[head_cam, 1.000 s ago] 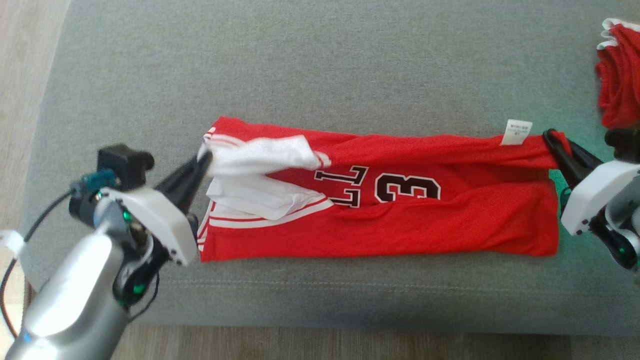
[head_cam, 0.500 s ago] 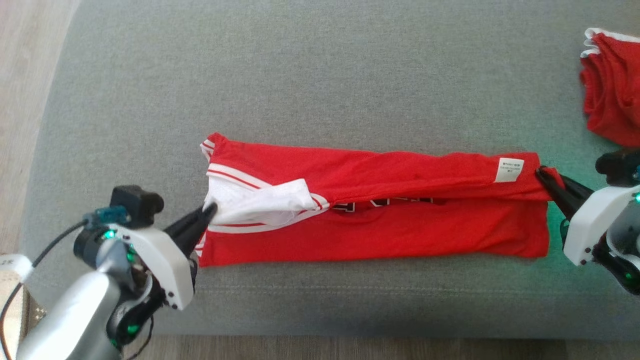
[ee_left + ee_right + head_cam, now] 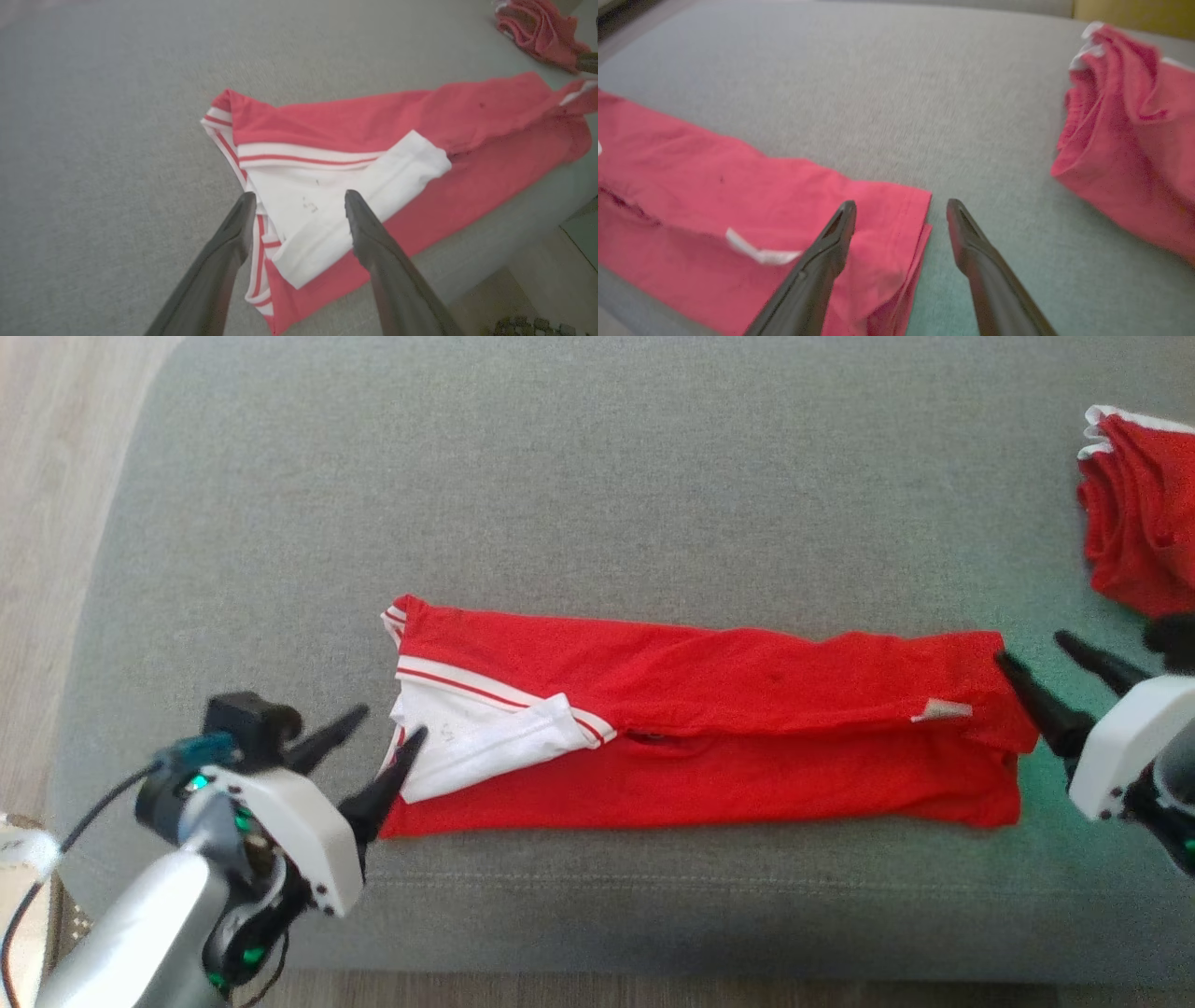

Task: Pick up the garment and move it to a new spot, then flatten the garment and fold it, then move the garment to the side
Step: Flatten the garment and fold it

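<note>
My left pincer and right pincer stood open, empty. The jersey lay folded along the cushion's front edge. I judged a left fingertip might snag its loose white flap, undoing the fold.

Open cushion behind garment; red bundle rightward

My left gripper sits at the lower left, jaws spread wide, fingers pointing up and right, holding nothing. My right gripper sits at the right edge, jaws also wide apart, fingers pointing up and left, empty.
</note>
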